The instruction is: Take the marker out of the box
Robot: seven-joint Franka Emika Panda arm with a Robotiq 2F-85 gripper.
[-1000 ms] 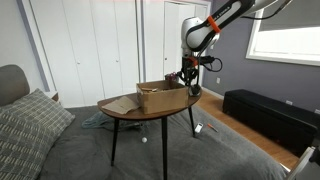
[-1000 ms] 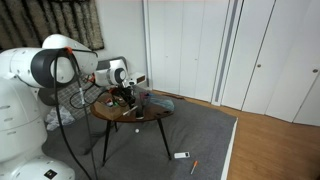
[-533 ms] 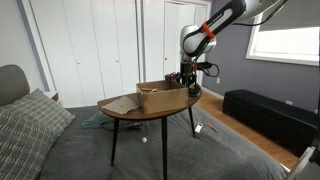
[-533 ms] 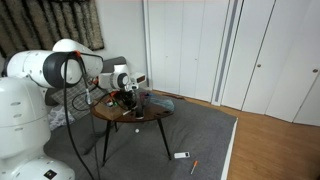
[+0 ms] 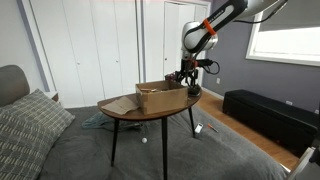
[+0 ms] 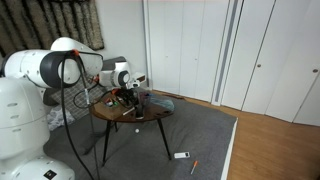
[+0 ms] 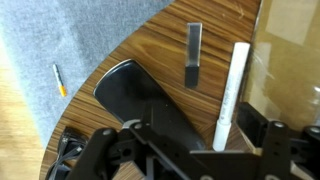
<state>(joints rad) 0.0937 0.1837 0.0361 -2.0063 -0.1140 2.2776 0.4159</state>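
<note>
In the wrist view a white marker (image 7: pixel 231 92) lies on the wooden table (image 7: pixel 150 45), just outside the brown cardboard box (image 7: pixel 292 60). My gripper (image 7: pixel 195 105) hangs low over it with its fingers wide apart. The marker sits between them, close to the box-side finger (image 7: pixel 268 132) and apart from the other. In an exterior view the gripper (image 5: pixel 186 82) is at the far end of the box (image 5: pixel 160 96) on the round table (image 5: pixel 120 112). The gripper (image 6: pixel 125 97) also shows low over the table (image 6: pixel 135 118) in an exterior view; the marker shows there as a short white stick.
A short dark bar (image 7: pixel 193 55) lies on the table beside the marker. An orange pen (image 7: pixel 60 80) is on the grey carpet below the table edge. A cushioned seat (image 5: pixel 30 125) and a black bench (image 5: pixel 265 112) flank the table.
The jaws have gone from shut to wide open over the last second, letting go of the marker. The arm has barely shifted beside the box.
</note>
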